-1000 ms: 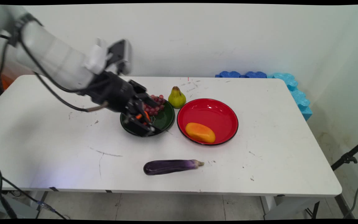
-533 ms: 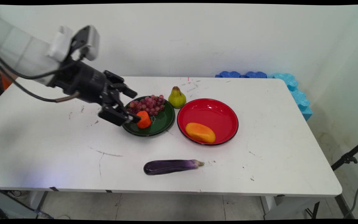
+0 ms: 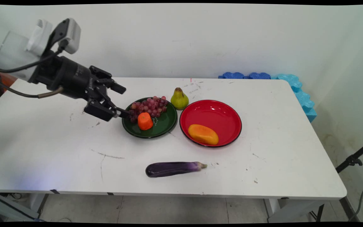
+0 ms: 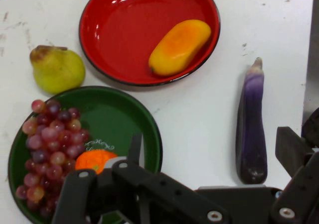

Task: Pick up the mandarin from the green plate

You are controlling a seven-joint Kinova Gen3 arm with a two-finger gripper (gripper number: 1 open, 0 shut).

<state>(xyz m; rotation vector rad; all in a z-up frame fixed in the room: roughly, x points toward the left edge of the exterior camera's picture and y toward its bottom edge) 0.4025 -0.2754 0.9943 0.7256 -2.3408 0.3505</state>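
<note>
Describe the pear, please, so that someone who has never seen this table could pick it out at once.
Find the two plates near the middle of the white table: a green plate and a larger red plate. The pear stands on the bare table behind the gap between them, toward the wall. It is the only yellow-green fruit, upright, on neither plate.

On the table [image 3: 263, 164], two plates sit side by side mid-table. The left plate [image 3: 165, 124] holds grapes [image 3: 148, 106] behind an orange bell pepper. The right plate [image 3: 214, 113] holds a mango [image 3: 203, 134]. A pear [image 3: 179, 99] stands behind their junction; an eggplant [image 3: 172, 168] lies near the front edge.
</note>
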